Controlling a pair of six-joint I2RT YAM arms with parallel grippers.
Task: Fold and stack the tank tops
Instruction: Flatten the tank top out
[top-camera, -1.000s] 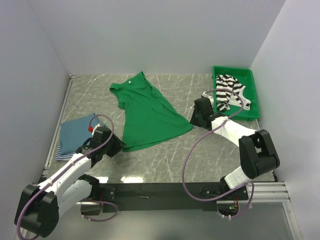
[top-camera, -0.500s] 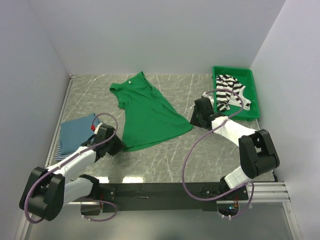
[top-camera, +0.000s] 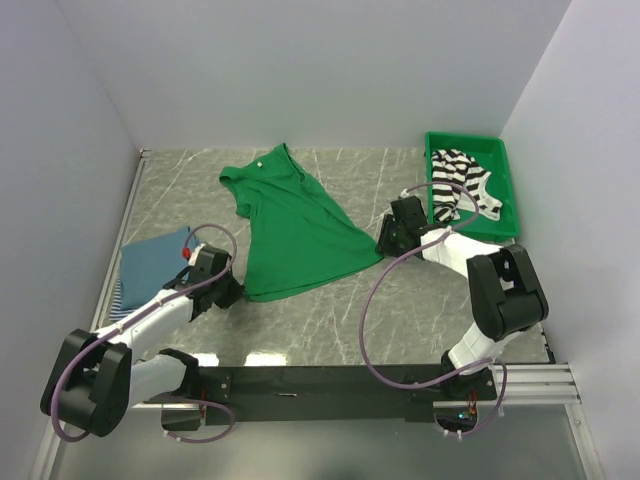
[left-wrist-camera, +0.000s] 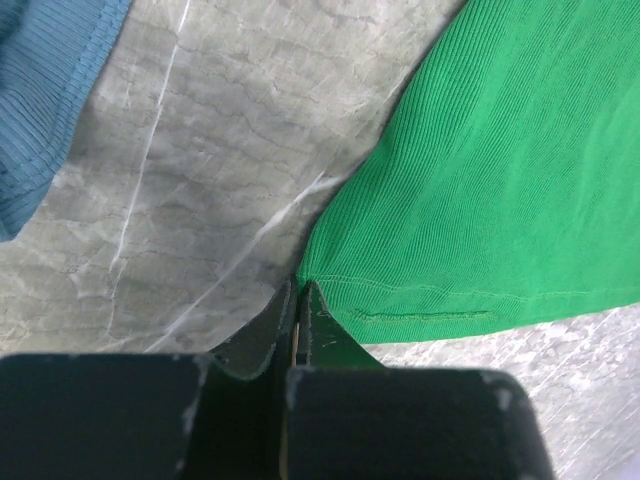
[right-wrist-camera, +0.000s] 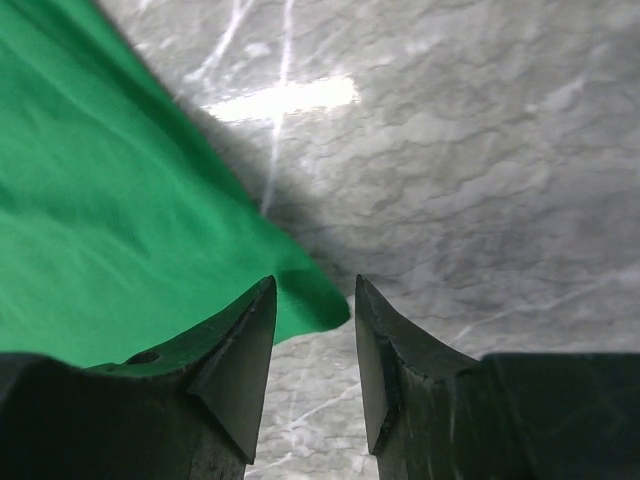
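Observation:
The plain green tank top (top-camera: 295, 225) lies spread flat in the middle of the table. My left gripper (top-camera: 229, 292) is at its near left hem corner. In the left wrist view the jaws (left-wrist-camera: 300, 287) are shut on that corner of the green cloth (left-wrist-camera: 500, 180). My right gripper (top-camera: 384, 241) is at the top's right hem corner. In the right wrist view it (right-wrist-camera: 312, 285) is open, with the tip of the green cloth (right-wrist-camera: 120, 200) lying between the fingers. The black-and-white striped top (top-camera: 458, 183) lies crumpled in the bin. A folded solid blue top (top-camera: 152, 260) lies at the left on a blue-white striped one (top-camera: 120, 300).
The rigid green plastic bin (top-camera: 465, 140) stands at the back right, close behind my right arm. White walls enclose the back and both sides. The blue top's edge (left-wrist-camera: 40, 100) shows at the left in the left wrist view.
My left arm has dropped lower, with the gripper staying at the hem corner. My right arm has lowered slightly toward the green top's corner. The tops have not moved.

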